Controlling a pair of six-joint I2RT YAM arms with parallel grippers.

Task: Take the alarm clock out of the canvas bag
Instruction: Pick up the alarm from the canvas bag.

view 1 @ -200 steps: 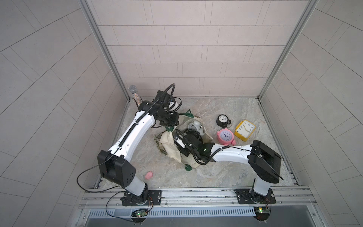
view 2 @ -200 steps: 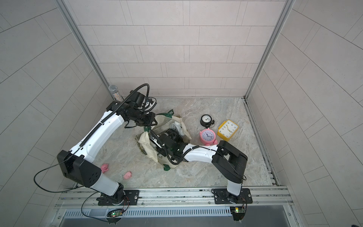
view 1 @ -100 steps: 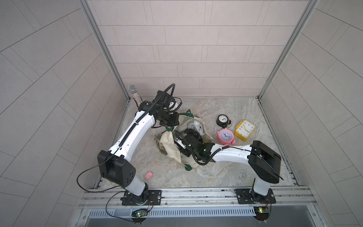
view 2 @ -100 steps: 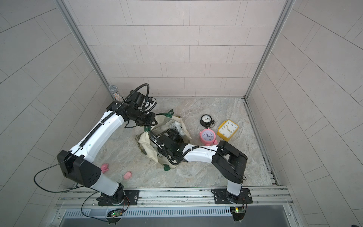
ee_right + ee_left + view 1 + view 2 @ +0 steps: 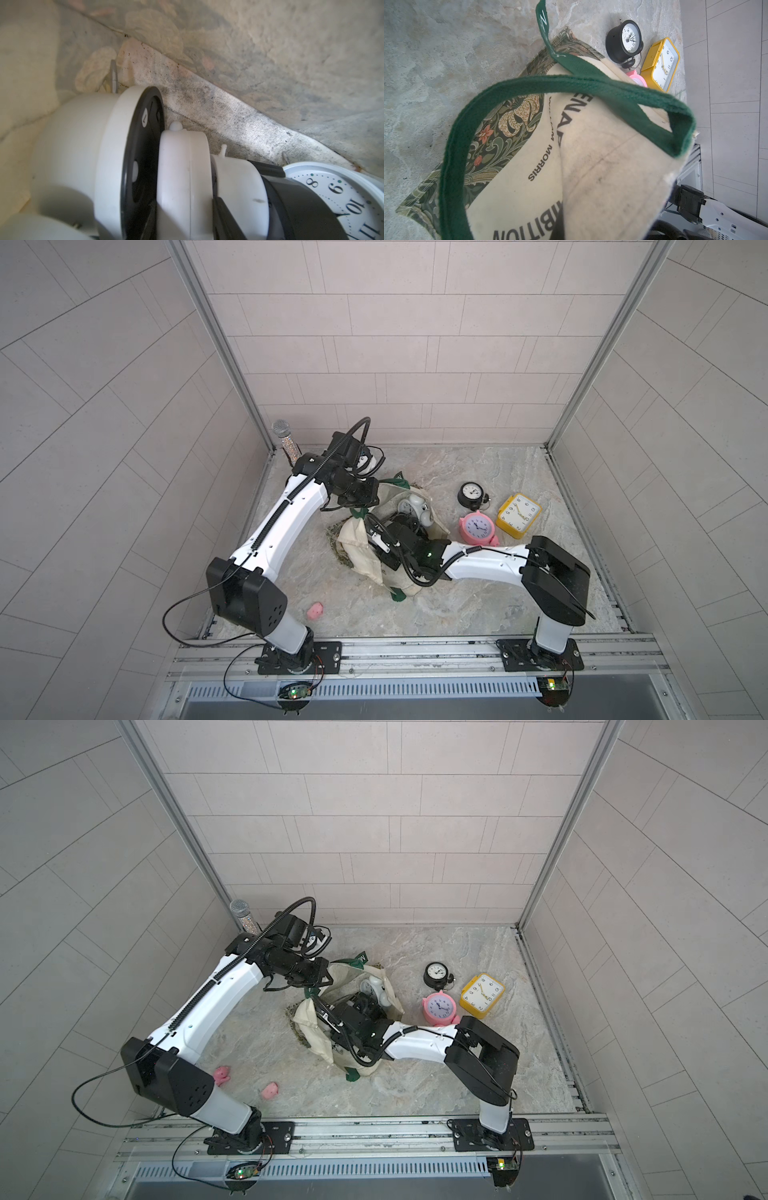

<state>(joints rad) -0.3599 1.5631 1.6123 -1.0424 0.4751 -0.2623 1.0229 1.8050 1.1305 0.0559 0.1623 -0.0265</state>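
The white alarm clock (image 5: 415, 506) lies inside the canvas bag (image 5: 361, 547), so you are not done. Your right claw (image 5: 397, 520) is in there by it; I cannot tell if it grips. Your left claw (image 5: 362, 508) is closed on the bag's edge. I see two white clocks inside and three out on the counter (image 5: 478, 605): a black clock (image 5: 470, 494), a pink clock (image 5: 478, 527), a yellow clock (image 5: 519, 516).

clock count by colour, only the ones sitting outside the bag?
black clock: 1
pink clock: 1
yellow clock: 1
Total outside the canvas bag: 3
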